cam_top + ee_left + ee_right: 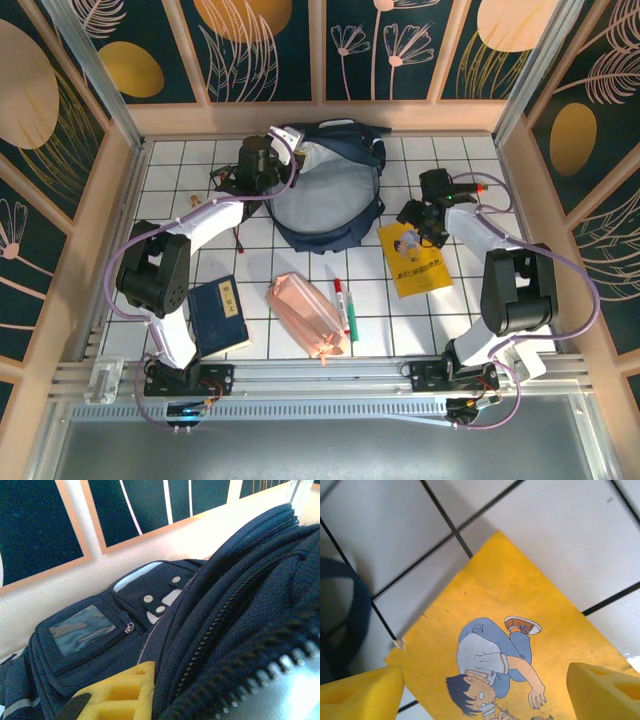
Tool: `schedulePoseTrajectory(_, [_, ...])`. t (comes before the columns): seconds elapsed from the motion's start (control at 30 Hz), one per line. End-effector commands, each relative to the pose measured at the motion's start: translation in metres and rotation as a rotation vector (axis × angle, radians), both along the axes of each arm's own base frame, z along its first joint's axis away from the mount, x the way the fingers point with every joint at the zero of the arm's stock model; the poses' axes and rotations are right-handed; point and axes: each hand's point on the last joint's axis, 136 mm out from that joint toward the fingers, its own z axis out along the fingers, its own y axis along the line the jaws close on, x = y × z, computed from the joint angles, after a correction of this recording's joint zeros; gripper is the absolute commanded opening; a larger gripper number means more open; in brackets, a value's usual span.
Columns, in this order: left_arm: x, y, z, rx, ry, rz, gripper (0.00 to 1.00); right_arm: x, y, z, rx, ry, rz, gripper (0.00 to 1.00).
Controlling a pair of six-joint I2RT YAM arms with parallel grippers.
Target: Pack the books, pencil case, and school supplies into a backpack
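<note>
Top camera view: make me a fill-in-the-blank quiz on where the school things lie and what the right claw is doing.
1. The book under the right claw is ____ in colour.
2. The marker lies just ____ of the pencil case.
3. The right claw's jaws stand ____.
4. The navy book lies on the ____ side of the table.

Missing words: yellow; right; open; left.
</note>
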Motion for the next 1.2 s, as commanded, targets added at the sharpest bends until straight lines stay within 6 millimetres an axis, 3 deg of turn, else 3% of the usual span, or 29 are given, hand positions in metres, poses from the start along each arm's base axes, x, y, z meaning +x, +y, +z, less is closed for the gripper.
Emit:
schedulePoseTrajectory(0.0, [-0.001,0.006,0.047,-0.092,-0.093,0.032,0.0,-0.046,-0.033,0.002,-0.045,0.139,-0.116,0.89])
schedulePoseTrajectory(0.1, [-0.002,0.004,0.048,-0.104,-0.091,0.022,0.0,-0.064,-0.052,-0.013,0.215,0.144,-0.272,0.88])
schedulePoseTrajectory(0.17, [-0.002,0.003,0.048,-0.111,-0.085,0.017,0.0,-0.071,-0.066,-0.016,0.29,0.108,-0.327,0.87])
schedulePoseTrajectory(0.37, [-0.002,0.002,0.044,-0.11,-0.076,0.013,0.0,-0.09,-0.085,-0.017,0.256,0.067,-0.286,0.81])
schedulePoseTrajectory(0.47, [-0.004,0.002,0.042,-0.109,-0.072,0.01,0.0,-0.103,-0.082,-0.03,0.31,0.083,-0.277,0.71])
schedulePoseTrajectory(0.6, [-0.005,0.003,0.039,-0.101,-0.067,0.008,0.0,-0.118,-0.07,-0.042,0.362,0.103,-0.296,0.67])
schedulePoseTrajectory(0.83, [-0.004,0.002,0.036,-0.087,-0.067,0.003,0.0,-0.113,-0.067,-0.046,0.376,0.086,-0.284,0.55])
schedulePoseTrajectory(1.03, [-0.005,0.0,0.036,-0.091,-0.063,-0.008,0.0,-0.108,-0.067,-0.046,0.384,0.051,-0.276,0.09])
schedulePoseTrajectory(1.1, [-0.007,-0.001,0.036,-0.088,-0.063,-0.015,0.0,-0.107,-0.068,-0.046,0.38,0.043,-0.28,0.0])
schedulePoseTrajectory(1.17, [-0.008,-0.002,0.035,-0.085,-0.059,-0.024,0.0,-0.104,-0.068,-0.045,0.384,0.028,-0.277,0.0])
